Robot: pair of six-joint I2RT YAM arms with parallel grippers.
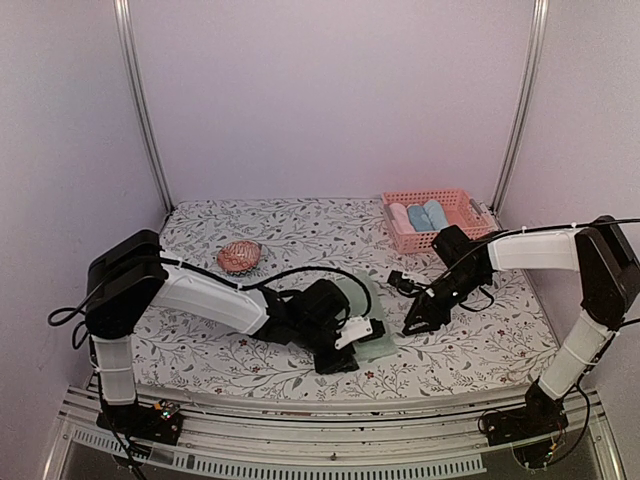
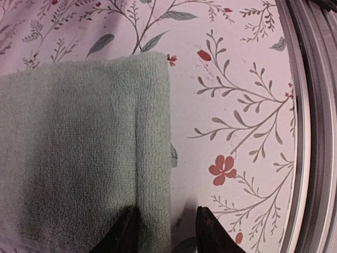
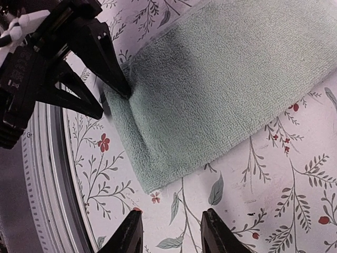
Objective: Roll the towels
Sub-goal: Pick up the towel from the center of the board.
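Filling the top view from the near rail to the back wall, the table (image 1: 300, 225) has a floral cloth over it. The left arm (image 1: 200, 295) reaches low across it toward the middle, and the right arm (image 1: 530, 250) comes in from the far right and bends down to meet it. The green towel (image 1: 372, 305) lies flat near the centre, just ahead of the near edge, folded into a long strip. One short end faces the rail (image 2: 316, 132), and a soft crease runs along that end. At the back right stands a pink basket (image 1: 460, 200) holding three rolls (image 1: 420, 217), one pink and two blue, side by side. The left gripper (image 2: 167, 234) is down at the towel's near end with its jaws a moderate way apart. One finger (image 2: 126, 234) rests on the fabric, the other is on bare cloth just beside it, and the towel's edge lies between them, not pinched. The right gripper (image 3: 171, 232) hovers just off the towel's corner, close to the left one but apart from it. Its jaws are spread and there is only floral cloth between them. A pink knobbly ball (image 1: 239, 256) sits on the table well to the left of the towel, touching neither arm.
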